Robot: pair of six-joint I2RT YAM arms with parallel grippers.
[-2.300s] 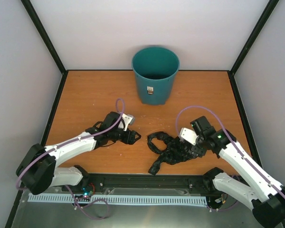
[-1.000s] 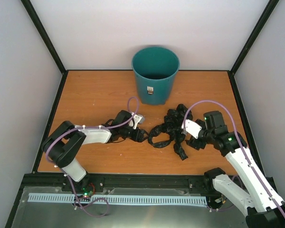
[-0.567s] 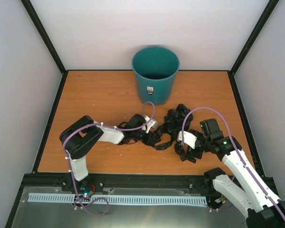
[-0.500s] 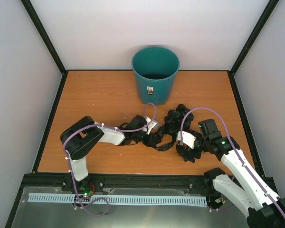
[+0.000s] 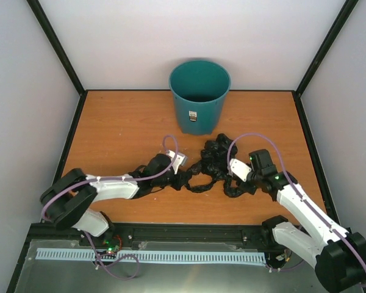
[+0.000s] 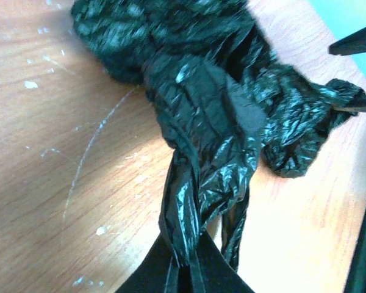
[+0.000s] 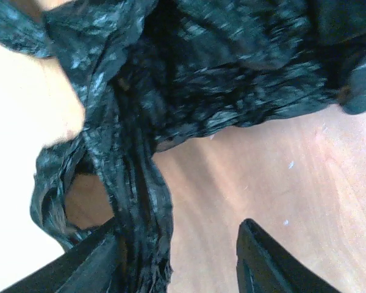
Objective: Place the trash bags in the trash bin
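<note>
The trash bags (image 5: 212,155) lie as one crumpled glossy black heap on the wooden table, just in front of the teal trash bin (image 5: 199,97), which stands upright at the back. My left gripper (image 5: 182,178) is at the heap's left end. In the left wrist view it (image 6: 186,271) is shut on a twisted strand of the bags (image 6: 201,110). My right gripper (image 5: 236,183) is at the heap's right end. In the right wrist view its jaws (image 7: 177,268) stand apart, with a strand of the bags (image 7: 134,201) lying against the left finger (image 7: 85,268).
The table (image 5: 122,128) is walled in by pale panels with black frame posts at the left, back and right. A black rail (image 5: 189,232) runs along the near edge by the arm bases. A corner of the bin (image 6: 354,18) shows in the left wrist view.
My left gripper closed on a strand of the bags and drew back slightly left. My right gripper moved up to the heap and its jaws narrowed. The heap shifted toward the bin.
</note>
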